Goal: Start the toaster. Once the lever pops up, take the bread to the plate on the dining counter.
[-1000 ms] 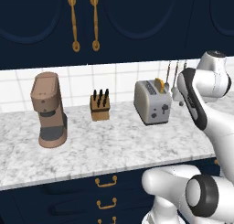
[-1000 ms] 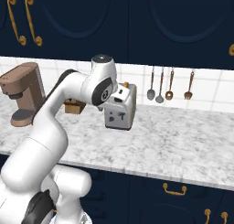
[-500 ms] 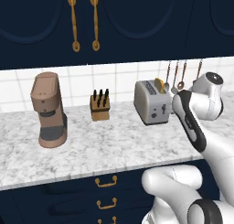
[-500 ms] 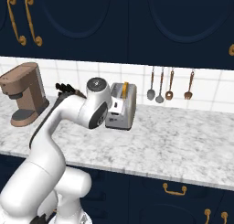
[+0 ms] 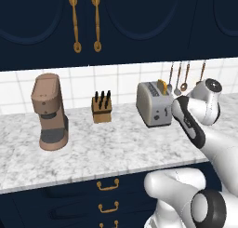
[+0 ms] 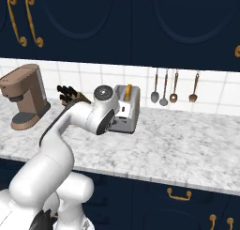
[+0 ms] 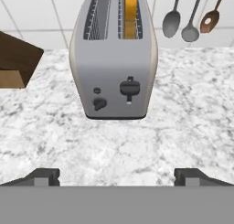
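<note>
— What sits in the toaster (image 7: 114, 58)?

— One slice of bread (image 7: 130, 10), golden, standing upright in the right-hand slot as the hand view has it. The other slot holds nothing but its wire rack. In the left base view the bread (image 5: 161, 86) pokes above the toaster (image 5: 153, 104).

— And the lever (image 7: 130, 88)?

— A dark tab on the narrow face, near the top of its slot, with a small knob (image 7: 99, 104) lower left of it.

— Where is the gripper (image 7: 117, 176)?

— Short of the toaster, over bare marble worktop (image 7: 183, 127), touching nothing. Its fingertips (image 7: 43, 176) stand wide apart.

— Anything else holding things?

— A wooden knife block (image 5: 102, 109) with dark handles, left of the toaster, and beyond it a brown coffee machine (image 5: 49, 111).
</note>
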Robot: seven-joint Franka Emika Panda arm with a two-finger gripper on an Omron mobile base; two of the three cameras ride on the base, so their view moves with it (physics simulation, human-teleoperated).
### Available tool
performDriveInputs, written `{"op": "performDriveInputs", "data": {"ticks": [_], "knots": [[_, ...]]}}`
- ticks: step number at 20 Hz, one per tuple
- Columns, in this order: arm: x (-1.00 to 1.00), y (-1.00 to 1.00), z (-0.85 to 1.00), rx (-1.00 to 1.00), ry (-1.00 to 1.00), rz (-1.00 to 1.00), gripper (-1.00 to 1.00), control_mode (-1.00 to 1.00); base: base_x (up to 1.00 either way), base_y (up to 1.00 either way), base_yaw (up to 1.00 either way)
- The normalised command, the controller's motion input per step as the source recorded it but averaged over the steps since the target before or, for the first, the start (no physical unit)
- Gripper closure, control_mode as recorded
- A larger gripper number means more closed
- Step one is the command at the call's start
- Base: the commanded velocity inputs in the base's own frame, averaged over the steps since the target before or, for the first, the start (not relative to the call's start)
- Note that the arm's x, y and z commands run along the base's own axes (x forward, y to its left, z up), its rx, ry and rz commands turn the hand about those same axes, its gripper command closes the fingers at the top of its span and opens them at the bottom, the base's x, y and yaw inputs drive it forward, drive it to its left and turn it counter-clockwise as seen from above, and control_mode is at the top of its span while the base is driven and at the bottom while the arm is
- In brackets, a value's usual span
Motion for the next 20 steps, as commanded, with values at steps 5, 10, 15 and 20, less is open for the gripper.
{"op": "performDriveInputs", "data": {"ticks": [5, 10, 15, 20], "knots": [[0.16, 0.0, -0.14, 0.0, 0.0, 0.01, -1.0, -1.0, 0.0, 0.0, 0.0], [0.26, 0.0, -0.11, 0.0, -0.02, 0.0, -1.0, -1.0, 0.0, 0.0, 0.0], [0.37, -0.07, 0.0, 0.0, 0.0, -0.06, -1.0, -1.0, 0.0, 0.0, 0.0], [0.29, 0.0, -0.09, 0.0, 0.0, -0.03, -1.0, -1.0, 0.0, 0.0, 0.0]]}}
